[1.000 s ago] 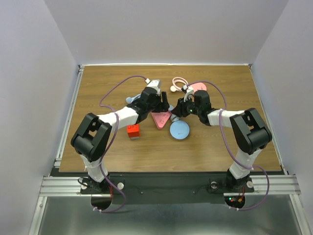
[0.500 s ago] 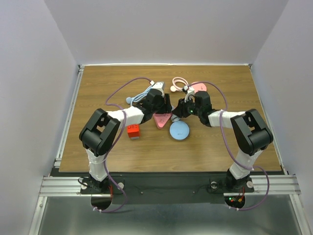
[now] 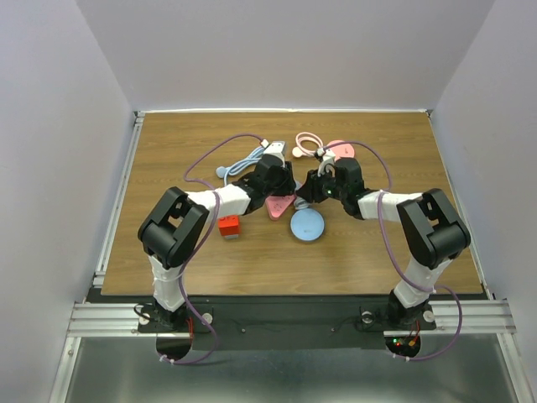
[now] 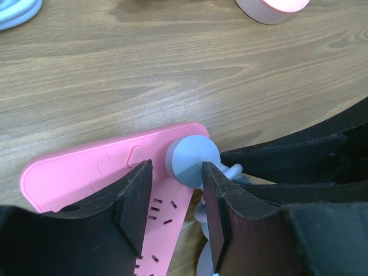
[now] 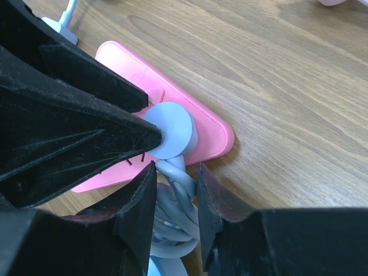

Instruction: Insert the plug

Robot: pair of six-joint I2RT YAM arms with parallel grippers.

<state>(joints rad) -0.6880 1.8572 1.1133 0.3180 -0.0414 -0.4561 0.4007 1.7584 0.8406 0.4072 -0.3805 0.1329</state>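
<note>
A pink triangular power strip (image 3: 277, 206) lies mid-table. A pale blue round plug (image 4: 190, 160) sits on its corner, also seen in the right wrist view (image 5: 169, 131). The plug's grey-blue cable (image 5: 181, 195) runs back to a blue round reel (image 3: 308, 224). My left gripper (image 4: 176, 168) is open just above the strip, its jaws straddling the slots, and its right finger is by the plug's edge. My right gripper (image 5: 175, 169) is shut on the cable just behind the plug. In the top view the two grippers, left (image 3: 282, 190) and right (image 3: 303, 194), meet over the strip.
A red block (image 3: 228, 225) lies left of the strip. A light blue coiled cable (image 3: 243, 162) lies behind the left arm. A pink round device (image 3: 340, 149) with a pink cable (image 3: 306, 140) lies behind the right arm, also seen in the left wrist view (image 4: 273, 7).
My left gripper has moved right and nearer, onto the pink strip beside the plug. My right gripper has stayed almost still at the strip's corner.
</note>
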